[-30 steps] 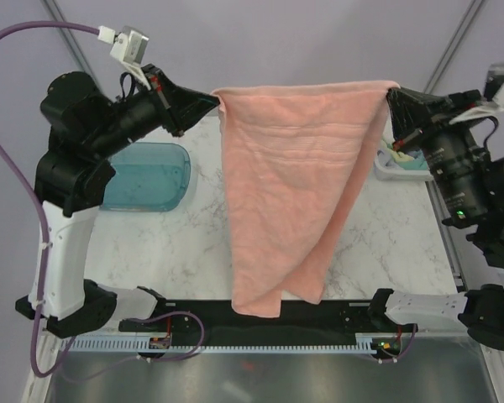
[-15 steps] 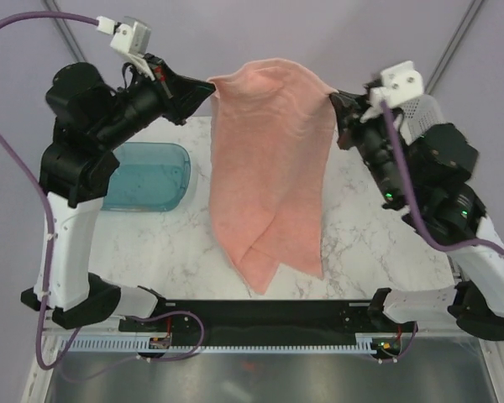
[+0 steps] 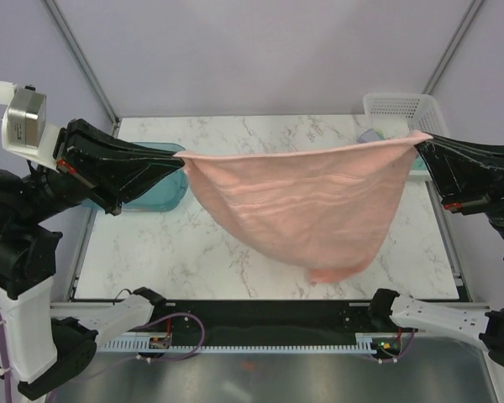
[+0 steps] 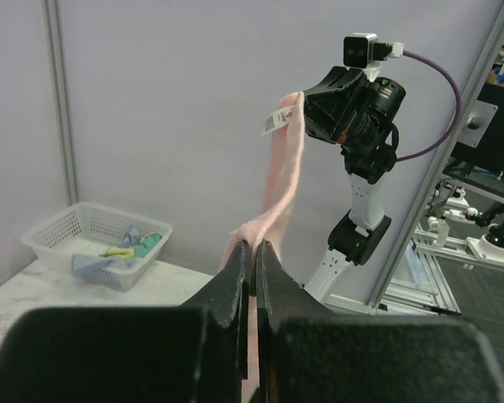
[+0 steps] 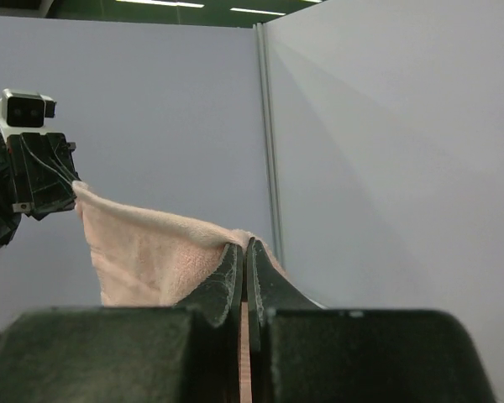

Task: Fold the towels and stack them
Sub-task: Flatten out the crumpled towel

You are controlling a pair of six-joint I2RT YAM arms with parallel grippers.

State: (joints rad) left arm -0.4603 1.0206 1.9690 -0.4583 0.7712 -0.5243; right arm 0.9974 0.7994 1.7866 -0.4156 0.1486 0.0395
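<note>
— While both arms are raised, where is the salmon-pink towel (image 3: 302, 206)?

— Spread in the air between them, above the marble table (image 3: 193, 252). Its top edge runs almost straight from one gripper to the other, and the rest sags to a loose point near the front edge. Whether that point touches the table, I cannot tell.

— And the grips?

— The left gripper (image 3: 178, 156) is clamped on the left corner and the right gripper (image 3: 420, 144) on the right corner (each wrist view shows fingers pressed together with pink cloth pinched between them). A small white tag (image 4: 275, 122) sticks out at the right gripper's corner.

— The other cloths?

— The light blue towel (image 4: 88, 264) and the yellow-and-teal towel (image 4: 118, 252) lie crumpled together in the white mesh basket (image 3: 399, 105) at the far right corner. The teal tray (image 3: 175, 180) sits far left, mostly hidden behind the left gripper.
</note>
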